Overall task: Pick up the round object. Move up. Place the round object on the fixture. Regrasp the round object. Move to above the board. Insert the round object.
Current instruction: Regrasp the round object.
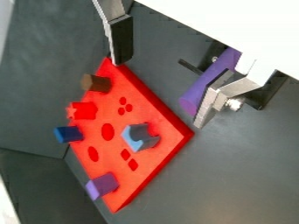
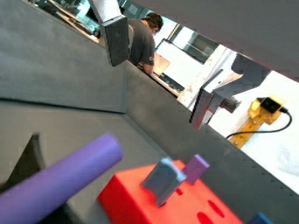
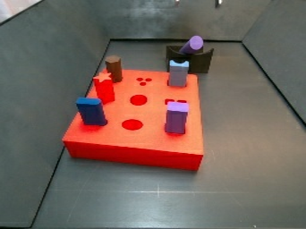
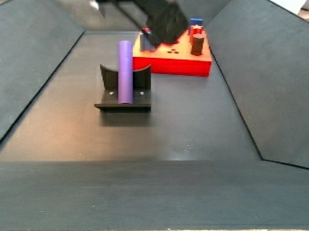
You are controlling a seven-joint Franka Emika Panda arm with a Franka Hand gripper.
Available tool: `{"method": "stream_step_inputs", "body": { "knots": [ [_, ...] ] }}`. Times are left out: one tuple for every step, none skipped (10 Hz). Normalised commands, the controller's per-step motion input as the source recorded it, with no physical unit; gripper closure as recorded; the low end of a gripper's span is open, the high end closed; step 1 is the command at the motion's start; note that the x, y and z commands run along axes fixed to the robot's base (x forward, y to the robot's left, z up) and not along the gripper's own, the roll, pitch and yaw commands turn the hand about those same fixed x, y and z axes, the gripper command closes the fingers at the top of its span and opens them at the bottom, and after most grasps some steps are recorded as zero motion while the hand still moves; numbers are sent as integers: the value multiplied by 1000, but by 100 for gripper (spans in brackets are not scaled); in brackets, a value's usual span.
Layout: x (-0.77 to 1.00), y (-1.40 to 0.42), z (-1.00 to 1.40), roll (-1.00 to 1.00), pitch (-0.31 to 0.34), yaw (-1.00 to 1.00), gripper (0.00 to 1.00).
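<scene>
The dark floor (image 3: 239,179) of the walled enclosure carries everything here, and the biggest thing on it is the board (image 3: 134,143), a flat red block with round holes, lying up against a side wall. On it stand a blue peg (image 3: 89,110) at one corner, a red peg (image 3: 104,88) and a brown peg (image 3: 114,68) along one edge, a short purple peg (image 3: 177,116) toward the opposite edge and a grey-blue peg (image 3: 178,72) near the far edge. Just beyond that far edge, close to the rear wall, sits the fixture (image 4: 123,97), a small dark bracket. The round object (image 4: 125,69), a long smooth purple rod, rests on it; in a side view it leans along the bracket's upright, so the fixture seems to be serving as a parking stand where the rod can be taken again at a better angle for insertion. The gripper (image 1: 163,74) hangs above, between the board and the fixture, its silver fingers (image 1: 114,39) spread wide with nothing between them; in both wrist views the rod lies clear of the dark pads. I judge that the placing step is done and the regrasp comes next, which will call for closing squarely on the rod without knocking it off its cradle.
</scene>
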Motion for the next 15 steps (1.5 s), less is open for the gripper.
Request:
{"method": "stream_step_inputs", "body": {
  "knots": [
    [170, -775, 769, 1000, 48, 1, 0],
    [174, -763, 694, 1000, 47, 1, 0],
    [79, -581, 529, 1000, 43, 1, 0],
    [16, -381, 345, 1000, 38, 0, 0],
    [-11, -183, 144, 1000, 34, 0, 0],
    [-9, -75, 46, 1000, 32, -1, 0],
    [-13, -51, 42, 1000, 31, 0, 0],
    [-18, -51, 39, 1000, 28, 0, 0],
    [-24, -36, 27, 1000, 25, 0, 0],
    [-25, -28, 16, 1000, 20, 1, 0],
    [-22, -22, 8, 1000, 16, 1, 0],
    [-14, -21, 8, 1000, 11, 3, 0],
    [-11, -20, 8, 1000, 9, 4, 0],
    [-7, -20, 9, 1000, 6, 5, 0],
    [-2, -16, 10, 1000, 4, 6, 0]
  ]
}}
